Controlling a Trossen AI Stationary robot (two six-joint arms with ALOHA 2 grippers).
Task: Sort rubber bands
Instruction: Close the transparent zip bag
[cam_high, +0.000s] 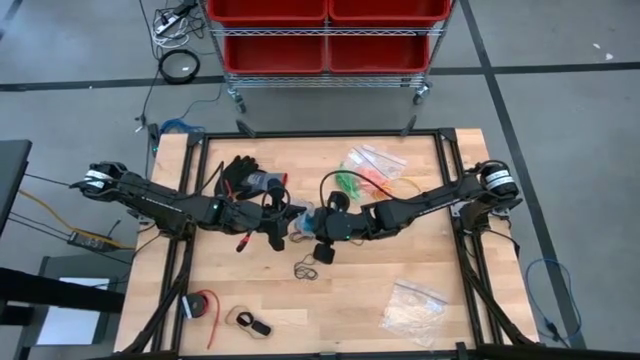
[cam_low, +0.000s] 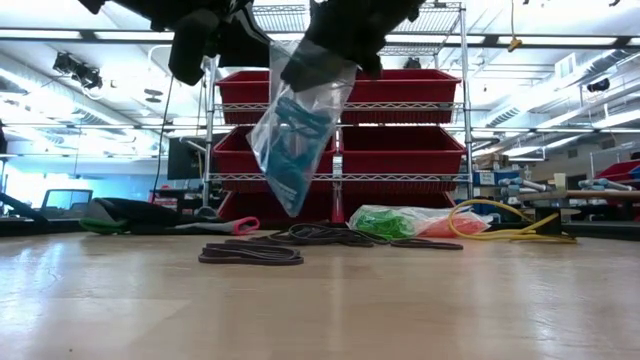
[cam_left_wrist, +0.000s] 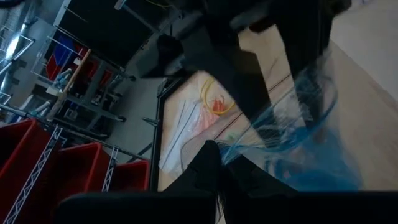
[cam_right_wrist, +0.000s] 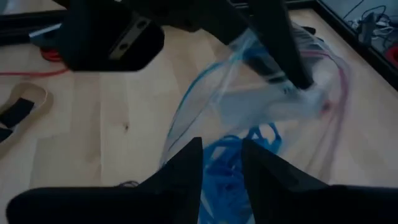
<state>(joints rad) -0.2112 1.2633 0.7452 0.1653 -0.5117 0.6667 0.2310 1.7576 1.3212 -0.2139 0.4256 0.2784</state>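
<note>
My left arm is hoisting a clear bag (cam_low: 295, 135) of blue rubber bands (cam_low: 290, 150) — left gripper (cam_high: 280, 228) pinching its rim, right gripper (cam_high: 318, 228) part open beside it — black bands (cam_low: 250, 255) below still needing collecting.

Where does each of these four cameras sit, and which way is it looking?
High view: overhead, facing straight down; both arms meet over the table.
Low view: at tabletop height, facing the red bins; both grippers hang in from above.
Left wrist view: on the left arm, past the left gripper.
Right wrist view: on the right arm, past the right gripper.
All four share the clear bag of blue rubber bands.
</note>
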